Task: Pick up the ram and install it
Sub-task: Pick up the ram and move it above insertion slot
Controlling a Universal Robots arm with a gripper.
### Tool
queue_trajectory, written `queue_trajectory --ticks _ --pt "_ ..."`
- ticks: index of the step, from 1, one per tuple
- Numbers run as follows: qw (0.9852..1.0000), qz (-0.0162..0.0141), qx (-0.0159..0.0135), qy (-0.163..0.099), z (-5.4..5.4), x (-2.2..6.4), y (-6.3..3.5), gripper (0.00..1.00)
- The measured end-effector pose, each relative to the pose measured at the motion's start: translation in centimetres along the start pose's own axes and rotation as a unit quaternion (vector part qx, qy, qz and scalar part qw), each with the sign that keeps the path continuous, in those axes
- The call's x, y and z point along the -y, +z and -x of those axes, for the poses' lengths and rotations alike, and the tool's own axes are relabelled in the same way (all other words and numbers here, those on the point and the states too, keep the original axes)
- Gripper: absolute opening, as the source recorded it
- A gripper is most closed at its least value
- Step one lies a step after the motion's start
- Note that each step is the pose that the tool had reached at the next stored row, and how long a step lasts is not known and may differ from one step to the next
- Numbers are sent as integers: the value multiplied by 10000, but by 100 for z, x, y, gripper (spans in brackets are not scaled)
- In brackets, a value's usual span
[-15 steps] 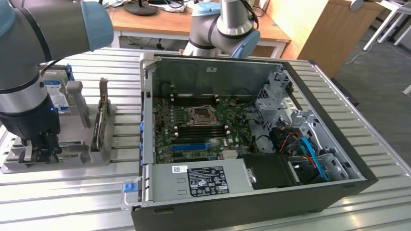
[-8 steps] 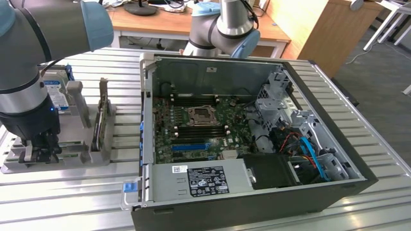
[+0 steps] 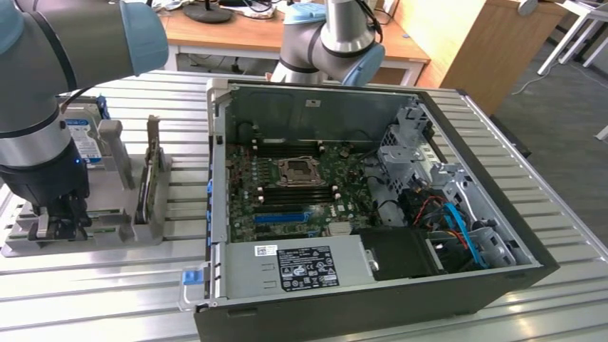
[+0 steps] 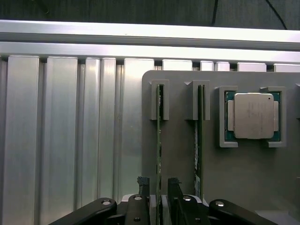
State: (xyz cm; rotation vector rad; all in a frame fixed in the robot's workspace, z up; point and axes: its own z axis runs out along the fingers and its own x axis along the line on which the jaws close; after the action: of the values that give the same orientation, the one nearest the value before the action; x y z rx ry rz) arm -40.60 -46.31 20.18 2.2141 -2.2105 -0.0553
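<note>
Straddling the ram [image 4: 159, 136], the gripper [image 4: 158, 185] sits low over the grey holder [image 4: 180, 150]. Its jaws are nearly closed, with a dark finger [image 4: 143, 183] on each flat side of the green stick and a sliver of gap on both, so nothing is gripped and nothing touches as far as I can see. The ram stands on edge in its notched guide. A second stick [image 4: 197, 140] stands parallel just beside it, so one finger sits in the lane between the two. To my eye the squeeze wants to be dead centred, pads flat on the board faces, so the stick isn't tipped against its guide or nudged into its neighbour. Any lift should run straight along the notches with no twist. Past the sticks, a processor [image 4: 253, 116] lies in its own pocket, and beyond that is the ribbed aluminium table [image 4: 61, 140]. In the exterior view, the arm [image 3: 38, 142] is down at the holder on that view's left, well apart from the open computer case [image 3: 494, 142], whose motherboard [image 3: 285, 199] lies face up.
</note>
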Motion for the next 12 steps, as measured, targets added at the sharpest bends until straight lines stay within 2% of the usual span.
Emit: queue_trajectory --ticks 12 --pt "10000 0 0 0 1 -1 -1 28"
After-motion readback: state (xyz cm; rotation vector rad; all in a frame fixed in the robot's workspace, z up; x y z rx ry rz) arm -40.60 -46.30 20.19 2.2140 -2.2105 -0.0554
